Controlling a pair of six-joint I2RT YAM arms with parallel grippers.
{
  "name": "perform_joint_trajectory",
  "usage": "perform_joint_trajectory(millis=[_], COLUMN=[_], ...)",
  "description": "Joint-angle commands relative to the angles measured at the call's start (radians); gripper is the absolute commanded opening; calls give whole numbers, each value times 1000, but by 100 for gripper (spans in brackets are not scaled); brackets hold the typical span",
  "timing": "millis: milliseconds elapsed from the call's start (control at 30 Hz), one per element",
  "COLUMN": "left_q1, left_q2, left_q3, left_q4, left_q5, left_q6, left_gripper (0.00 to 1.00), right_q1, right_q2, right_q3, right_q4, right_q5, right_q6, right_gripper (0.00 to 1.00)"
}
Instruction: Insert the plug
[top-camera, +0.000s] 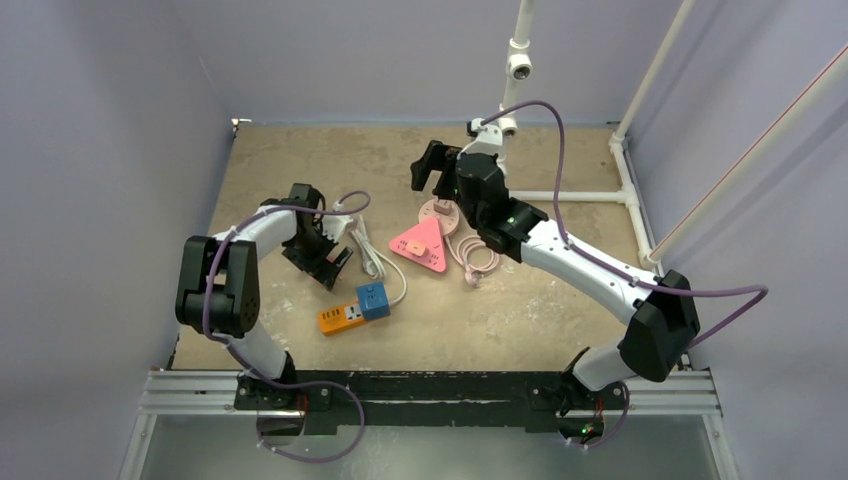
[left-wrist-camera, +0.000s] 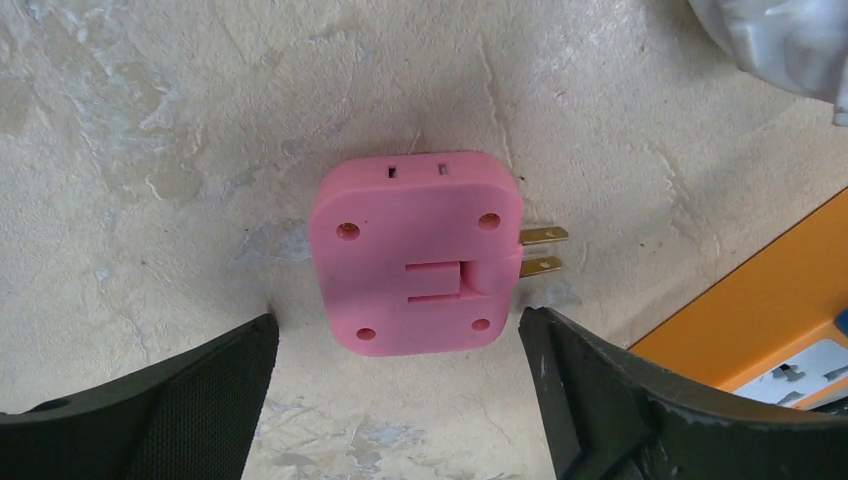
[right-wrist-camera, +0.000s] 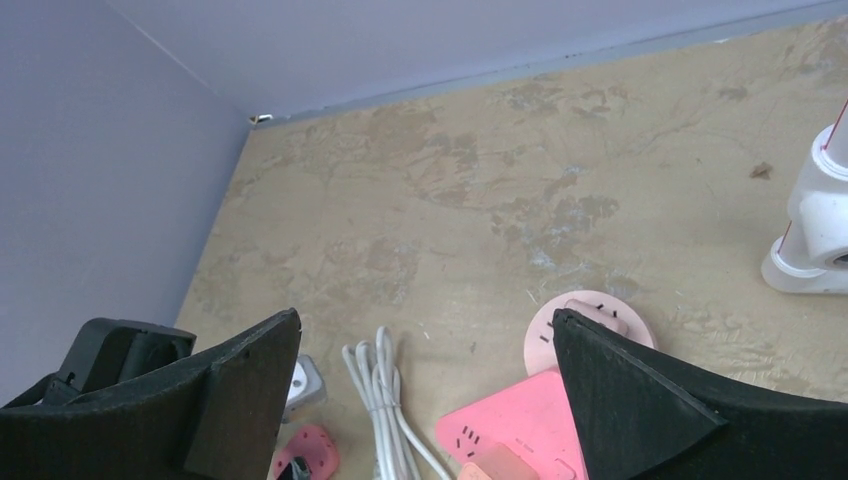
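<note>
Plug (left-wrist-camera: 415, 255) lies flat on the worktop (left-wrist-camera: 150, 150), untouched, between the spread fingers (left-wrist-camera: 150, 420) of the left hand (left-wrist-camera: 397, 330). Its prongs (left-wrist-camera: 542, 250) point toward one finger's side. Closing could catch them, twisting or skidding the plug instead of squaring it for the orange strip (left-wrist-camera: 770, 300) beyond that finger.

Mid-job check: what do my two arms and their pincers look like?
Both arms match: the left arm and right arm have white links between bulky black joint housings. A lavender cable loops along each. The left pincer and right pincer are black, with broad, wedge-shaped matte fingers.
</note>
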Motion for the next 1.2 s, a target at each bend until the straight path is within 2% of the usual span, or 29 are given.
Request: perform_joint_trajectory(millis=[0,133,233,400,533,700,933,1167], left_q1=[8,8,8,8,8,8,8,6], left_q2=[12,-31,-52,-51,-89,-253,-387,-503], left_q3=[-37,-46,-56,-64,-59,6,220,280], left_q4=[38,89,96,75,65,-4,-125,-133], left_q5=[59,136,204,271,309,379,483,534], left_q6=[41,119,195,298,346,487,662,790], left_gripper=[87,65,52,41,37,37,36,35], right_q1=[7,13,22,38,50,54,53,53], right_q2=[-11,-1,8,22,37,49,49,40], right_q3=[51,63,71,81,93,128,147,141], right_q4=[-27,-49,-64,-76,-81,-61,72,149], right_q5=[12,11,10,-1,-27,-112,-393,-637], right_q6=[18,27,32,41,45,19,-62,-127], right_gripper=[97,93,90,86,85,88,88,82])
